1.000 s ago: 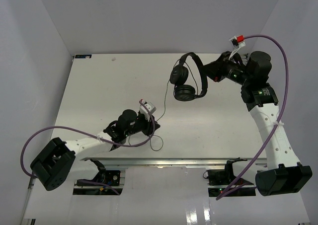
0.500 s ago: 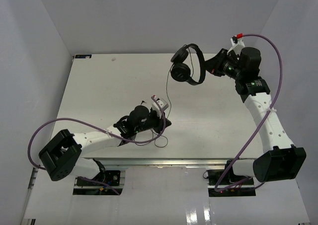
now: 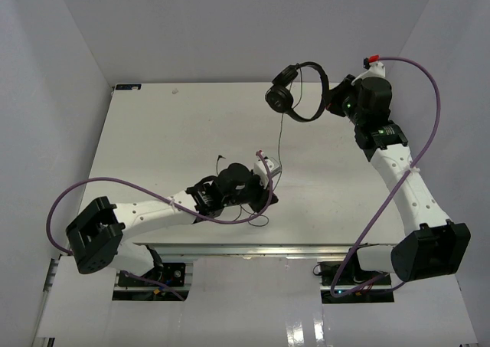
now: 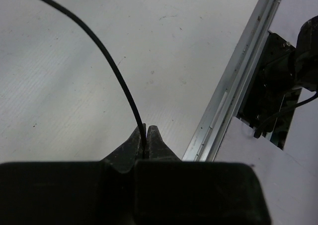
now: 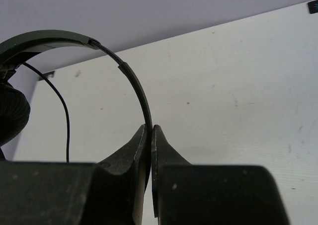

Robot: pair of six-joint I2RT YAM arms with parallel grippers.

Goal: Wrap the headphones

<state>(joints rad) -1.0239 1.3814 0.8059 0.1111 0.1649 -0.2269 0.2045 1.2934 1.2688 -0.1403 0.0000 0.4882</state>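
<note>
The black headphones (image 3: 295,94) hang in the air over the far right of the table. My right gripper (image 3: 328,103) is shut on their headband (image 5: 135,83). One earcup (image 5: 9,113) shows at the left edge of the right wrist view. The thin black cord (image 3: 279,136) runs down from the earcups to my left gripper (image 3: 269,191), which is low near the table's front edge. My left gripper (image 4: 147,130) is shut on the cord (image 4: 109,61). A loose loop of cord (image 3: 259,221) lies on the table by the left gripper. The plug is visible by the left gripper.
The white table (image 3: 153,140) has a metal rail (image 4: 223,101) along its front edge, close to the left gripper. Thick purple cables (image 3: 115,186) trail along both arms. Grey walls enclose the table at the left, back and right.
My right gripper has lowered the headphones and carried them farther back and to the right. My left gripper has moved right along the front of the table with the cord.
</note>
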